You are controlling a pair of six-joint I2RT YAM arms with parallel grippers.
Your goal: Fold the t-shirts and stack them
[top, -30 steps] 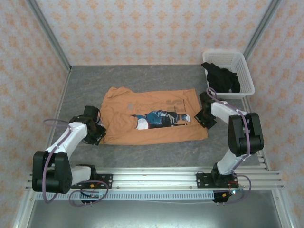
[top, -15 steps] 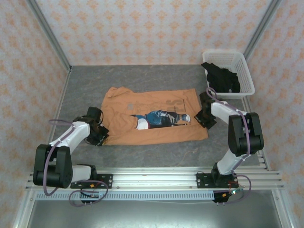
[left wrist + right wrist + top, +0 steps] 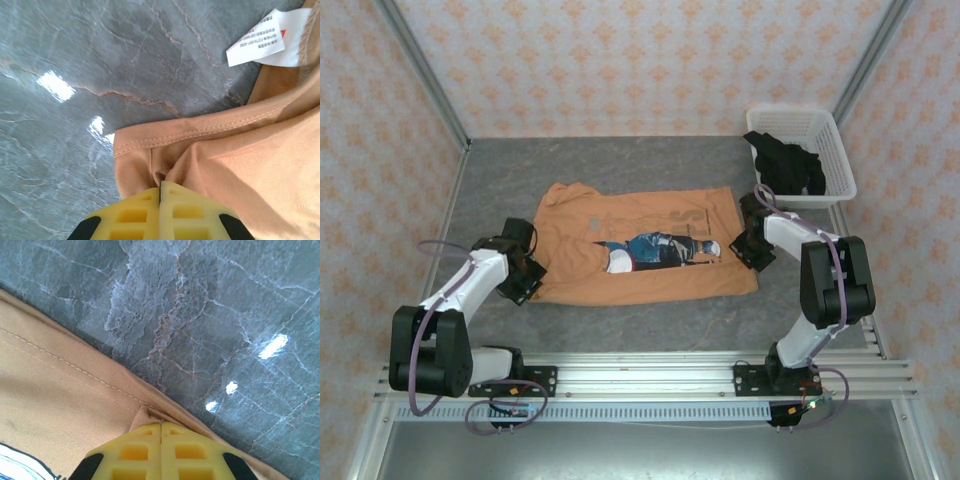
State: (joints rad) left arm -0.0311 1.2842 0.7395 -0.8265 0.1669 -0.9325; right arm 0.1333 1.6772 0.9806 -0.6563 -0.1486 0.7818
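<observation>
While the orange t-shirt [image 3: 640, 250] lies spread flat and print up in the middle of the tabletop [image 3: 620, 165], its near side is already folded over the print.

Top external: the black t-shirt [image 3: 788, 165] sits bunched in the white basket [image 3: 790, 112] at the far right corner, well apart from the orange one. The left gripper [image 3: 528, 275] is down at the shirt's left edge. The right gripper [image 3: 748, 248] is down at its right edge.

Left wrist: the left gripper [image 3: 160, 187] has its yellow fingers pressed together on a pinch of orange cloth, just inside a stitched hem corner. A white care label [image 3: 260, 40] lies on the stone beyond.

Right wrist: the right gripper [image 3: 160, 426] is likewise clamped, with a small pucker of the stitched edge caught between its fingers. The hem runs diagonally over bare tabletop.

Judgement: early stage. Both ends of the orange t-shirt are gripped, apparently ready for a further fold. Left to do: the remaining folds on it, taking the black t-shirt out and folding it, and stacking the two.
</observation>
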